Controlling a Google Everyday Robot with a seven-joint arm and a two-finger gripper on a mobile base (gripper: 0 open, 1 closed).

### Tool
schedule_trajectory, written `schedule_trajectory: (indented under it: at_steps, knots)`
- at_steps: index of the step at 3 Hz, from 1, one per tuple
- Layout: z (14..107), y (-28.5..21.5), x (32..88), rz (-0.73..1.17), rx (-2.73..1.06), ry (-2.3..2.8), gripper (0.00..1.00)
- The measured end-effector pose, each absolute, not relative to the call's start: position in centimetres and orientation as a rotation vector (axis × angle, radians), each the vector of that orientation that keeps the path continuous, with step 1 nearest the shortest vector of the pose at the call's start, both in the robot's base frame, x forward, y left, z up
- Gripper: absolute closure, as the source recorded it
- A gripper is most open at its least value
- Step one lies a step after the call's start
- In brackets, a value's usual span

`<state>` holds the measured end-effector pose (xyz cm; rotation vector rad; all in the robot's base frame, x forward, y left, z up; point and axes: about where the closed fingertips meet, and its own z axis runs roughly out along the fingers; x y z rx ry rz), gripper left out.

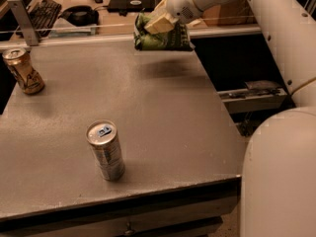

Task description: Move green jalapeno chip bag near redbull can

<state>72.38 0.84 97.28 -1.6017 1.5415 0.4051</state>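
The green jalapeno chip bag (165,37) hangs in the air above the far edge of the grey table (163,127), with its shadow on the tabletop below it. My gripper (159,22) is shut on the bag's upper left part, its pale fingers (161,24) pressed on the foil. The redbull can (105,150), slim and silver with a blue pull tab, stands upright near the table's front left, well apart from the bag.
A wider gold-brown can (22,70) stands at the table's far left edge. A rail runs along the back edge, with a keyboard (40,11) and desk behind. My white arm (276,38) and base (279,177) fill the right side.
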Motion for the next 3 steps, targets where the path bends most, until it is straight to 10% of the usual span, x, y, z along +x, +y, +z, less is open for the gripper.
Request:
schedule_trajectory:
  at_steps: [3]
  knots:
    - [96.5, 1.1, 70.4, 0.441, -1.684, 1.509, 1.00]
